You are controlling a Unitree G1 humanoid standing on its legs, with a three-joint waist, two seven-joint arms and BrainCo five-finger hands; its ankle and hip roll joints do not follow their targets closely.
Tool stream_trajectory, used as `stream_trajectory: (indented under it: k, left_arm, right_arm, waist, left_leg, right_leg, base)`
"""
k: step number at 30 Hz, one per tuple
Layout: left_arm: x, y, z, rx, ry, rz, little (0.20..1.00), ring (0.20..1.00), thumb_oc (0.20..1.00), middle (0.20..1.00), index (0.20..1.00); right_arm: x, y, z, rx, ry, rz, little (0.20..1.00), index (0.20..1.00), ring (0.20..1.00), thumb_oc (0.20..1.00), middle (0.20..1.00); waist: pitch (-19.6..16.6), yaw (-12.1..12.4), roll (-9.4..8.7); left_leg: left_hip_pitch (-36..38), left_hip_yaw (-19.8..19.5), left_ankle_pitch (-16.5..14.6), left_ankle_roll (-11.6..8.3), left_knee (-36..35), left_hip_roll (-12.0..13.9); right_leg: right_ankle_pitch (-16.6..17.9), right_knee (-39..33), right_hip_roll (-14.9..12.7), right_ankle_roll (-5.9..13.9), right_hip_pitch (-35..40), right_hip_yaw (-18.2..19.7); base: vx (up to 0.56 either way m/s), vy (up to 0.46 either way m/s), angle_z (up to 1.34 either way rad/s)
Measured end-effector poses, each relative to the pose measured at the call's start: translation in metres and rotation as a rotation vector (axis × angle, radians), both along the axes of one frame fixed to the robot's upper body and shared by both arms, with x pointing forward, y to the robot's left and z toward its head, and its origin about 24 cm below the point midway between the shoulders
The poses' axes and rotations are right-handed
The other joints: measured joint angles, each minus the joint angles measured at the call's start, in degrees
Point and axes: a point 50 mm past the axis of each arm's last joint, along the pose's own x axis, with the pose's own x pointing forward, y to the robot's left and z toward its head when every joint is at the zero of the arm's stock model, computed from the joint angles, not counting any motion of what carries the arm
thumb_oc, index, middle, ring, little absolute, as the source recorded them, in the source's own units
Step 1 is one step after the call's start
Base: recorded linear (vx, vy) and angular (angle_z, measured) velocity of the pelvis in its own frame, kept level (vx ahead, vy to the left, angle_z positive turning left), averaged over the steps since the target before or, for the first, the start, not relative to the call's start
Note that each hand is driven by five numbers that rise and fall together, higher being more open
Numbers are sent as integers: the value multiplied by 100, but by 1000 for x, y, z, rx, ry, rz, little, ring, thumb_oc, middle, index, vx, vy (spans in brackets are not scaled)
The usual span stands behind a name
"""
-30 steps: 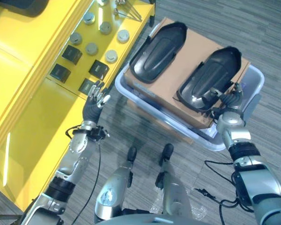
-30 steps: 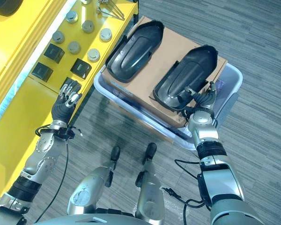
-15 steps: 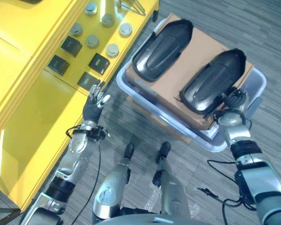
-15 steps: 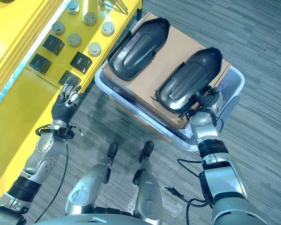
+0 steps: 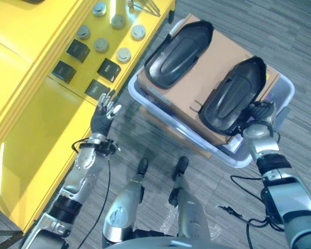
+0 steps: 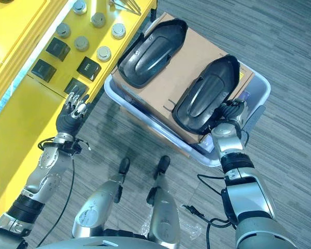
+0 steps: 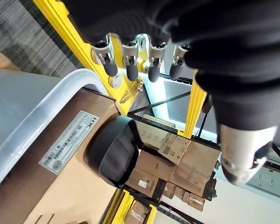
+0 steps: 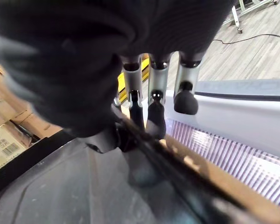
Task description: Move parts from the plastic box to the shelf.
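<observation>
Right wrist view: glossy black moulded part (image 8: 60,186).

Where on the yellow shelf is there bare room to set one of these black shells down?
The yellow shelf is bare on its near stretch, beside the left hand and short of the black blocks. The far end is crowded: blocks, round metal discs and thin rods. The right hand is on the nearer black shell.

The cardboard (image 5: 210,72) covers the inside of the box (image 5: 233,155), so what lies beneath is hidden. The right hand (image 6: 229,113) sits at the near edge of the right part (image 6: 206,96); its fingers (image 8: 155,112) seem to curl on that rim, though the thumb is out of sight. The shelf (image 5: 52,78) runs past the picture's edge.
</observation>
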Motion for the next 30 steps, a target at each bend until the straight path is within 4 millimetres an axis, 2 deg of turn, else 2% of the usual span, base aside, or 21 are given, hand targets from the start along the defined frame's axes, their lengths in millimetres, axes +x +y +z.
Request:
stream_trajectory:
  k: [6,9,12,16,18,22,29,30]
  left_arm:
    - [0,2,1,12,-5,-4,1000,1000,1000,1000,1000]
    - [-1,3,5,12,-27,-14,1000,1000,1000,1000,1000]
    - [-6,5,14,1,-69,-23,1000,1000,1000,1000,1000]
    - [-11,6,27,1,-116,-39,1000,1000,1000,1000,1000]
    - [-11,8,28,3,-112,-31,1000,1000,1000,1000,1000]
    - [-11,8,25,15,-89,-46,1000,1000,1000,1000,1000]
    - [-10,2,14,58,9,-104,1000,1000,1000,1000,1000]
    - [-8,-5,13,79,31,-151,1000,1000,1000,1000,1000]
  right_arm:
    - [0,1,1,27,-18,6,200,200,200,200,200]
    - [-2,9,4,25,-55,46,200,200,200,200,200]
    - [-7,28,18,20,-160,132,200,200,200,200,200]
    - [-13,34,37,29,-279,164,200,200,200,200,200]
    - [-15,41,45,24,-319,195,200,200,200,200,200]
    - [-18,48,43,30,-329,220,200,200,200,200,200]
    - [-21,65,23,72,-283,259,200,200,200,200,200]
    - [-21,70,19,66,-260,281,200,200,200,200,200]
  waist:
    - [-2,-2,4]
    - [-5,-19,10]
    - [-12,-66,19]
    - [-86,-156,29]
    - [-236,-196,27]
    - [-639,-268,31]
    - [-1157,-431,68]
    - [-1314,-463,80]
  left_leg:
    - [39,37,0,0,-10,4]
    - [188,54,-6,0,-47,16]
    - [464,115,-14,10,-153,35]
    - [560,134,-45,16,-154,31]
    - [617,186,-41,21,-217,42]
    - [744,242,-68,23,-302,89]
    - [1361,313,-67,14,-676,189]
    - [1458,333,-58,13,-767,205]
  right_leg:
    - [23,0,4,-30,19,33]
    - [53,0,17,-69,133,47]
    - [28,0,21,-42,328,83]
    - [-50,0,22,-3,409,134]
    - [-47,0,31,-7,415,193]
    - [-34,0,76,-54,471,223]
    - [-192,-2,143,-36,863,280]
    - [-215,-2,164,-27,920,296]
  base:
    - [8,-4,-1]
    - [51,-17,-4]
    - [47,-9,-10]
    - [69,-27,-4]
    - [64,-28,-12]
    - [71,-30,-10]
    - [73,-32,-9]
    - [92,-26,-10]
